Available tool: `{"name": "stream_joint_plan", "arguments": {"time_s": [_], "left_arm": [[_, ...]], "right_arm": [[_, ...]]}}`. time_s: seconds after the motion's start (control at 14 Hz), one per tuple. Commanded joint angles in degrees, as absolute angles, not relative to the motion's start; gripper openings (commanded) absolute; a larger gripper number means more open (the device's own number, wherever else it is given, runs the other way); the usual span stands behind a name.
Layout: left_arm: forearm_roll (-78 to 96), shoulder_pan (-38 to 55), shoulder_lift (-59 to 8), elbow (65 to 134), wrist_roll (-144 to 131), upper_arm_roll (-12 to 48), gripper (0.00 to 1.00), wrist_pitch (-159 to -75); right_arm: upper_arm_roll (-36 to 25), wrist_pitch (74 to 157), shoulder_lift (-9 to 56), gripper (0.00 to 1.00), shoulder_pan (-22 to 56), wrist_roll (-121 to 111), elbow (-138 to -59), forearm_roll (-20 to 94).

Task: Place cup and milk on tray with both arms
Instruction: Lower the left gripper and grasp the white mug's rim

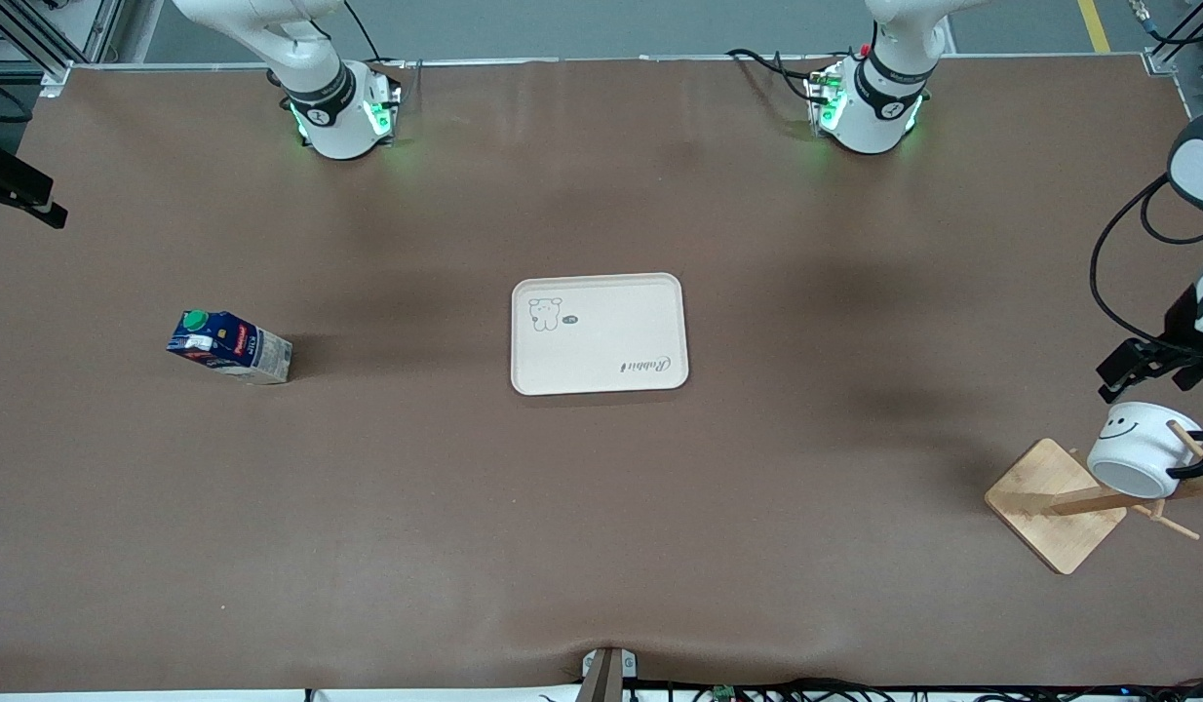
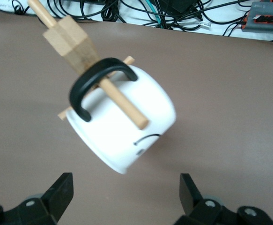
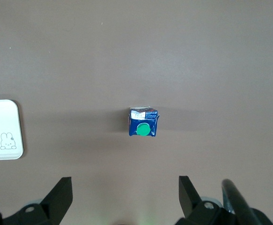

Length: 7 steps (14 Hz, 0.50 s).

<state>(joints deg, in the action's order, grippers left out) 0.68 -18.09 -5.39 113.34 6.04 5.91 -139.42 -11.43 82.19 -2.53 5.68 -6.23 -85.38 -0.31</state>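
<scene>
The cup (image 1: 1140,447) is white with a black smiley face. It hangs tilted by its black handle (image 2: 96,84) on a peg of a wooden rack, at the left arm's end of the table. My left gripper (image 1: 1133,373) is open and hovers close above the cup (image 2: 127,126) without touching it; its fingers (image 2: 61,187) are spread wide. The milk (image 1: 229,345) stands on the table at the right arm's end. My right gripper (image 3: 124,187) is open and empty high over the milk (image 3: 143,123). The cream tray (image 1: 650,312) lies at the table's middle and holds nothing.
The wooden rack's square base (image 1: 1045,512) sits near the table's corner, nearer the front camera than the left gripper; its post (image 2: 75,44) and pegs stick out around the cup. Cables (image 2: 173,14) lie past the table's edge. The tray's corner (image 3: 3,129) shows in the right wrist view.
</scene>
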Motion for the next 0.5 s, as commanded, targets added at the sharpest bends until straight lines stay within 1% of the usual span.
{"name": "stream_joint_plan", "arguments": {"time_s": [0.0, 0.21, 0.43], "left_arm": [[9.71, -20.73, -5.89, 113.03, 17.53, 6.5, 1.0, -140.27], [19.57, -21.97, -7.2, 112.94, 26.52, 6.5, 1.0, -140.27], [23.55, -21.88, -8.7, 112.5, 31.71, 6.5, 1.0, -140.71]], "right_arm": [[-11.43, 82.0, -2.64, 1.0, 5.45, -6.42, -85.34, -0.7], [-11.43, 82.0, -2.64, 1.0, 5.45, -6.42, -85.34, -0.7], [-11.43, 81.91, -2.64, 1.0, 5.36, -6.33, -85.34, -0.7]]}}
